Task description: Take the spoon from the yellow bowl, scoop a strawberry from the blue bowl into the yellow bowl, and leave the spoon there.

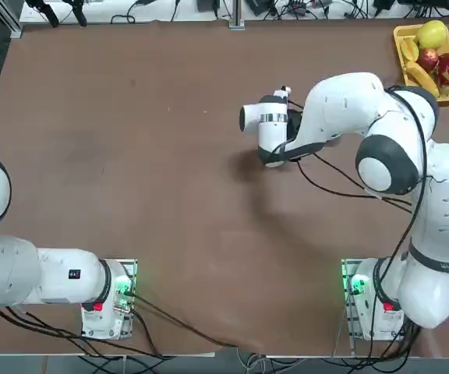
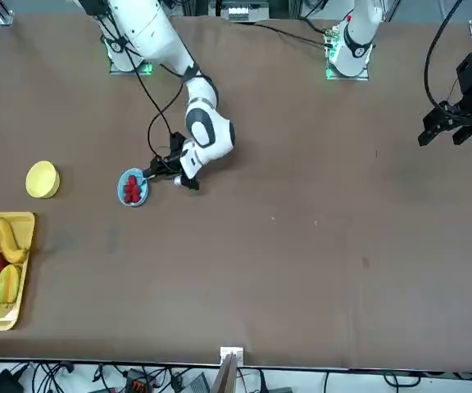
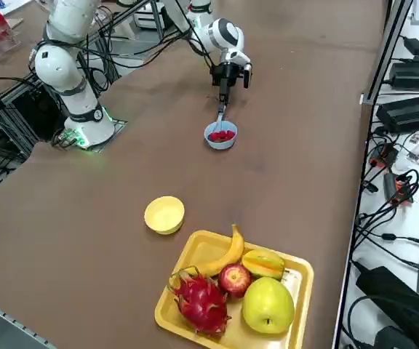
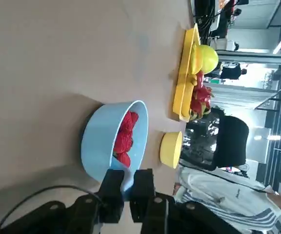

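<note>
Here the right pincer (image 3: 222, 104) is clamped on the spoon (image 3: 220, 114) — its tip over the blue bowl (image 3: 221, 135) of strawberries.

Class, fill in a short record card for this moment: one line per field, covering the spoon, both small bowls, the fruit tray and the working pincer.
spoon: held by the right pincer, its bowl end at the blue bowl's rim
blue bowl: holds red strawberries
yellow bowl: empty, apart from the blue bowl, beside the fruit tray
fruit tray: yellow, rectangular, with banana, apple and dragon fruit
right pincer: shut on the spoon's handle, just above the blue bowl
transfer: no strawberry in the yellow bowl yet
</note>
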{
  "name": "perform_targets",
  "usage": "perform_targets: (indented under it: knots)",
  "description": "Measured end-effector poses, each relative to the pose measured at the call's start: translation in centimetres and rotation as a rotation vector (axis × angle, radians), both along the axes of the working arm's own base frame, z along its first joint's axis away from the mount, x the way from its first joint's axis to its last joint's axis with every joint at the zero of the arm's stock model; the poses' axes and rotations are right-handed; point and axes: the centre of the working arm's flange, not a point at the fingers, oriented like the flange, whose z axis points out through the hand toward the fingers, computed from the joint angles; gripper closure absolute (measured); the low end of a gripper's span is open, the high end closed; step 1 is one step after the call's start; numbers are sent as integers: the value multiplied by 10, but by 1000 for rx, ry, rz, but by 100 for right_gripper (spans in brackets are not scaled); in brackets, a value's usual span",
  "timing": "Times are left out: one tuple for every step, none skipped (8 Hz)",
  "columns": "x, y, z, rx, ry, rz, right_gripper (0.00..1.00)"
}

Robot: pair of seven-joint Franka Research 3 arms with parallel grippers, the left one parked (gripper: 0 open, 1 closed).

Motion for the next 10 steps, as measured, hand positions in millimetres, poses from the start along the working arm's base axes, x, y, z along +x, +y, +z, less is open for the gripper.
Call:
perform_targets:
  knots:
    - [-2, 2, -3, -8, -9, 4, 89]
    - [-4, 3, -6, -17, -22, 9, 89]
    - [-5, 4, -9, -25, -27, 19, 89]
    - [-7, 6, -11, -37, -30, 30, 89]
    - [-10, 7, -15, -58, -35, 44, 89]
    - [-14, 8, -21, -77, -37, 57, 89]
    - [-17, 9, -25, -91, -38, 67, 89]
    - [-18, 9, -27, -102, -40, 71, 89]
    - [-19, 10, -27, -109, -41, 73, 89]
    - [-22, 10, -30, -119, -40, 75, 89]
